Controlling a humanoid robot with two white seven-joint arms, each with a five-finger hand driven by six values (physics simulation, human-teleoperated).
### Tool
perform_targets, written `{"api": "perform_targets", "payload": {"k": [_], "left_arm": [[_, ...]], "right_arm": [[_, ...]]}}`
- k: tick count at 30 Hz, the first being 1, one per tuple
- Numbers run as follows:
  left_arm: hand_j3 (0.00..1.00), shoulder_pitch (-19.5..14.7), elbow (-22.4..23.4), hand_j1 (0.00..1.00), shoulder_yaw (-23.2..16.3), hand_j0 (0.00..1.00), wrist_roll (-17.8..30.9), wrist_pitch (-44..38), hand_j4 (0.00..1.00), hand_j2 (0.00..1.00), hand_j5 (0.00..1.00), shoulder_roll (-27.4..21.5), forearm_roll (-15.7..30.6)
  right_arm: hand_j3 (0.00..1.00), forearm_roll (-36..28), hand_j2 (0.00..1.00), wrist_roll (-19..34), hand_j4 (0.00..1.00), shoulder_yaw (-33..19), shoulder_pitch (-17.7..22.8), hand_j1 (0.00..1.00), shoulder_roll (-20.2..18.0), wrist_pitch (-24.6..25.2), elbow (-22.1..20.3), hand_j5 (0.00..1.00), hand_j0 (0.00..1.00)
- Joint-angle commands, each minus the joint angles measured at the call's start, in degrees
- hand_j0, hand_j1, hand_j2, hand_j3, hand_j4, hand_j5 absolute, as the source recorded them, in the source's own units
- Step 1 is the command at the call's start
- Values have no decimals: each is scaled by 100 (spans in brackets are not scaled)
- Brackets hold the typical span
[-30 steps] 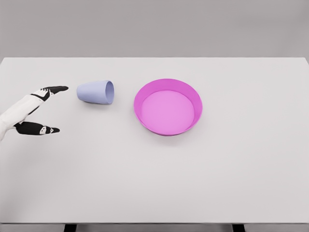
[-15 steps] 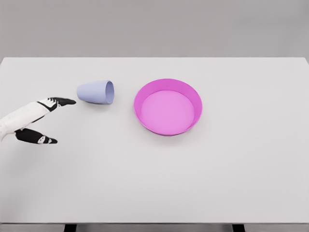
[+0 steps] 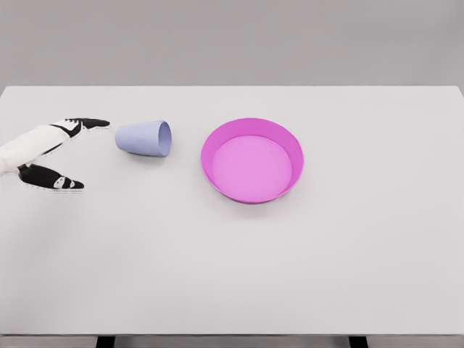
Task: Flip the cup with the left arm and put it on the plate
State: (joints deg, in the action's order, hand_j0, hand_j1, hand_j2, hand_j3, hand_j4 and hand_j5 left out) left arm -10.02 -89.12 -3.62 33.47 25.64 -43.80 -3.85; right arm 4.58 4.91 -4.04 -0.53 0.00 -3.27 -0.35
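White table (image 3: 232, 275) fills our view under a grey wall. On it our cup (image 3: 144, 138) lies on its side, mouth facing right toward the pink plate (image 3: 252, 161), near it but apart. Our left hand (image 3: 51, 151) sits just left of the cup's closed base, fingers spread wide and holding nothing. Over the last half second it has lifted up and back a little, its top fingertip now level with the cup. We judge the grasp not yet begun; our right arm is out of sight.

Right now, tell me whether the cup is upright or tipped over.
Tipped over. The cup lies on its side on the table, its open mouth facing right toward the plate.
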Motion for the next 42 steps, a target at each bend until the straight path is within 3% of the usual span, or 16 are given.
{"api": "perform_targets", "payload": {"k": [1,4,6,9,11,18,25,28,33,42], "left_arm": [[100,-9,-184,100,-43,100,36,-1068,100,100,100,108,-19],[100,-9,-553,100,-51,100,153,-1808,100,100,100,126,-46],[100,-9,-843,100,-60,100,153,-2440,100,100,100,179,-564],[100,-176,-975,100,-69,100,153,-2854,100,100,100,390,-836],[100,-377,-1019,100,-69,100,153,-3381,100,100,100,855,-1714],[100,-677,-1125,100,-95,100,153,-3408,100,100,100,1770,-2454],[100,-747,-1178,100,-543,100,153,-3118,100,100,100,2147,-2560],[100,-826,-1178,100,-711,100,153,-3171,100,100,100,2367,-3068],[100,-844,-1125,100,-719,100,153,-3197,100,100,100,2464,-3570],[100,-967,-642,100,-675,100,153,-3180,100,100,100,2500,-3588]], "right_arm": [[100,-1,100,1,100,0,0,100,0,-7,0,100,100],[100,-1,100,1,100,0,0,100,0,2,0,100,100],[100,-1,100,1,100,0,0,100,0,2,0,100,100],[100,-1,100,1,100,0,0,100,0,2,0,100,100],[100,-1,100,1,100,0,0,100,0,2,0,100,100],[100,-1,100,1,100,0,0,100,0,-7,0,100,100],[100,-1,100,1,100,0,0,100,0,2,0,100,100],[100,-1,100,1,100,0,0,100,0,2,0,100,100],[100,-1,100,1,100,0,0,100,0,-7,0,100,100],[100,-1,100,1,100,0,0,100,0,-7,0,100,100]]}}
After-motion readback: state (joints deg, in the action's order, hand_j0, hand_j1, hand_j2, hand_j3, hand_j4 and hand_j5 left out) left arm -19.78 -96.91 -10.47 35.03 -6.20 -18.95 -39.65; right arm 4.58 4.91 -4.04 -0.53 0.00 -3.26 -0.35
